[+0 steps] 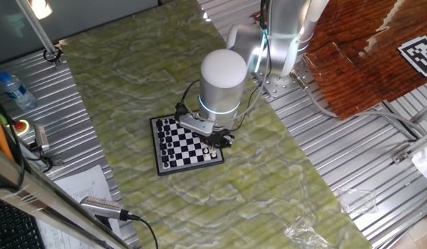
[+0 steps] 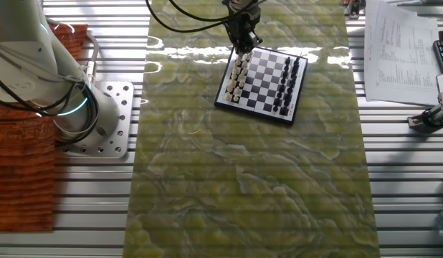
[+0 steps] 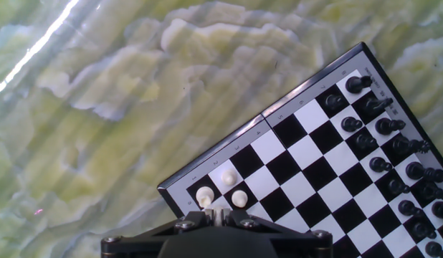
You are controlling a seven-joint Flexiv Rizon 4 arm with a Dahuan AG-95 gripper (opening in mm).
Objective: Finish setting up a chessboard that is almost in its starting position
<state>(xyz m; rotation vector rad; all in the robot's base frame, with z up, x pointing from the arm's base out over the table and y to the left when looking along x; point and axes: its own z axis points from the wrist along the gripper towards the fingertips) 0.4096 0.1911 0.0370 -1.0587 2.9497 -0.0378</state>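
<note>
The chessboard [image 1: 189, 142] lies on the green marbled mat, also in the other fixed view [image 2: 264, 79] and in the hand view [image 3: 307, 179]. Dark pieces [image 3: 383, 154] line its far side. Cream pieces [image 2: 238, 77] line the side nearest the arm. My gripper [image 1: 215, 144] is low over the cream side's end corner, also seen in the other fixed view [image 2: 244, 50]. In the hand view the gripper [image 3: 216, 215] has its jaws close together with a pale cream piece between them. Three cream pieces [image 3: 227, 178] stand just ahead at the board's corner.
The arm's base [image 2: 99, 118] stands right of the mat. A water bottle [image 1: 13, 88] and a red button [image 1: 21, 126] are at the left. Papers [image 2: 401, 50] lie beside the mat. A clear plastic bag [image 1: 303, 228] lies near its end.
</note>
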